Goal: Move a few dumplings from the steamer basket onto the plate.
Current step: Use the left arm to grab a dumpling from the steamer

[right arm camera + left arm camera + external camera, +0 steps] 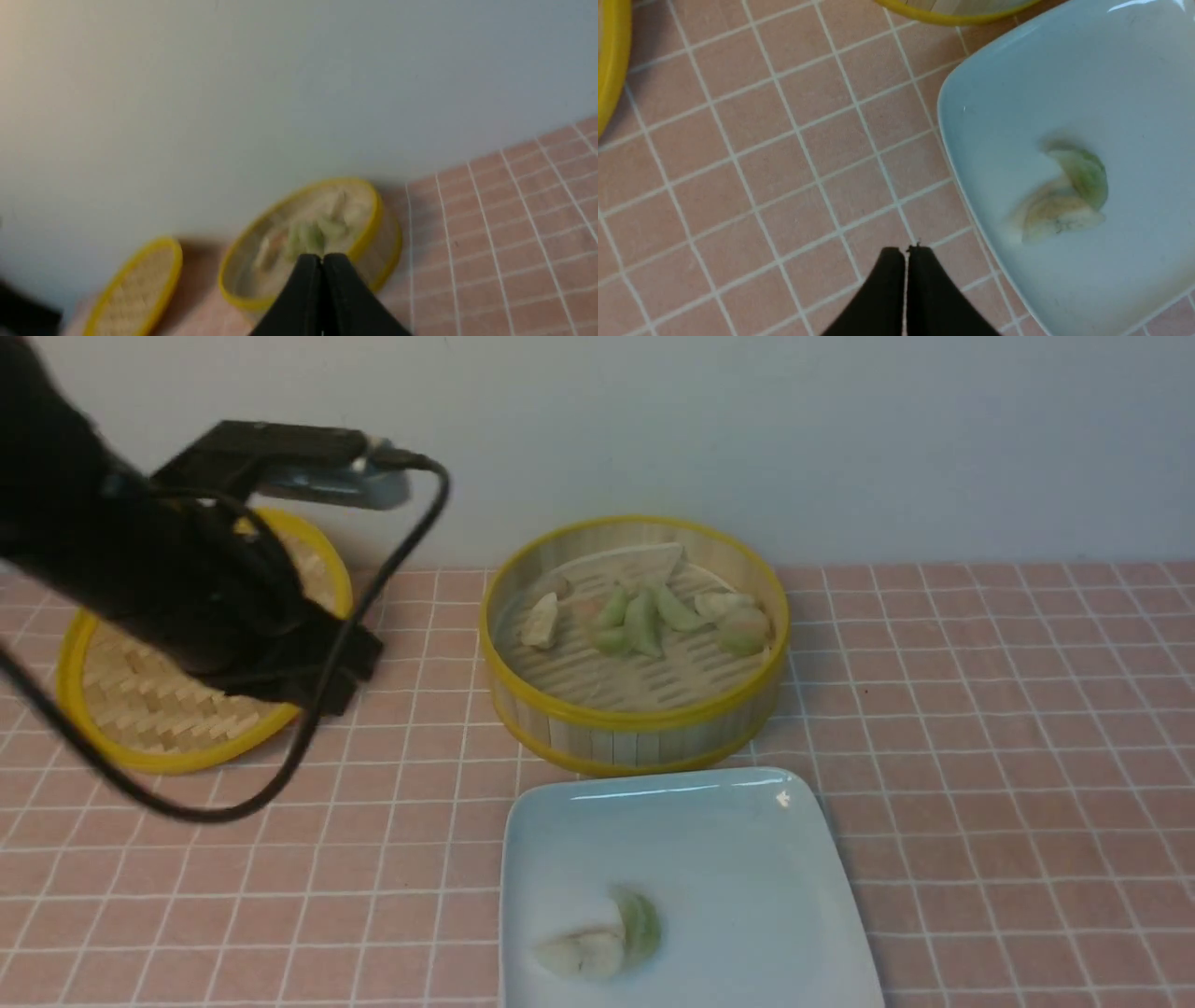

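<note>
Dumplings [642,621]: a cluster lay on the floor of the steamer basket [635,733]; two more already sat on the plate [747,859].
Left gripper [906,249]: jaws pressed together, nothing held, over bare tiles between the lid [140,709] and the plate.
Right gripper [321,256]: likewise closed and empty, well back from the basket.
Bearing: the basket lay forward and right of the left gripper, apparently the nearer one.
Long axis: the middle green dumplings ran roughly front to back.

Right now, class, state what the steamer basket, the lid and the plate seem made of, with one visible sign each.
The steamer basket: likely bamboo, matte pale slats, yellow rims. The lid: woven bamboo strips, matte, yellow rim. The plate: probably glazed ceramic or melamine, glossy white with bright highlights.
</note>
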Robot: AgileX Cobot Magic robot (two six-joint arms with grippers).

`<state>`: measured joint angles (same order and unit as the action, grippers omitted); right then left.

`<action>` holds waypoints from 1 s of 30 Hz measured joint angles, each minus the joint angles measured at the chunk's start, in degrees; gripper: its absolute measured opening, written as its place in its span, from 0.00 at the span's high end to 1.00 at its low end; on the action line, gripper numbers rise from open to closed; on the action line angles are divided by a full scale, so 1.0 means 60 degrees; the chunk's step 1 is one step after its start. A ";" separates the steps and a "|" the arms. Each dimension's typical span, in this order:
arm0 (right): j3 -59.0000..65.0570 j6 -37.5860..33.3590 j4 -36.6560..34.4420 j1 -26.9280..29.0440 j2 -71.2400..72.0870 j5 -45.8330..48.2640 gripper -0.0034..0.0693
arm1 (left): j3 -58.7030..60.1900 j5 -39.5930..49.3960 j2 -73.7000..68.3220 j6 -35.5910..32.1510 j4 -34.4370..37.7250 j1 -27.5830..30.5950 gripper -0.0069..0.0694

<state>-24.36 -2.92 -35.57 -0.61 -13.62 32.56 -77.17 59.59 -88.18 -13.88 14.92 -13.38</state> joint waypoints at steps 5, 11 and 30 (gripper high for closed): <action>-0.3064 -0.0252 0.2178 0.0000 -0.3492 0.3571 0.97 | -0.2398 0.0105 -0.2163 -0.0007 -0.0220 -0.0669 0.92; -0.4391 -0.0306 0.3466 0.0000 -0.5606 0.5125 0.97 | -0.5561 0.0755 -0.4870 -0.0028 -0.0697 -0.0909 0.91; -0.4421 -0.0424 0.2663 0.0000 -0.6006 0.5194 0.97 | -1.1227 0.0429 -1.0060 0.0300 -0.2748 -0.1199 0.36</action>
<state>-50.89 -5.46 -19.60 -0.61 -49.66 63.73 -144.53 62.17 -148.54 -12.08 -1.57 -20.57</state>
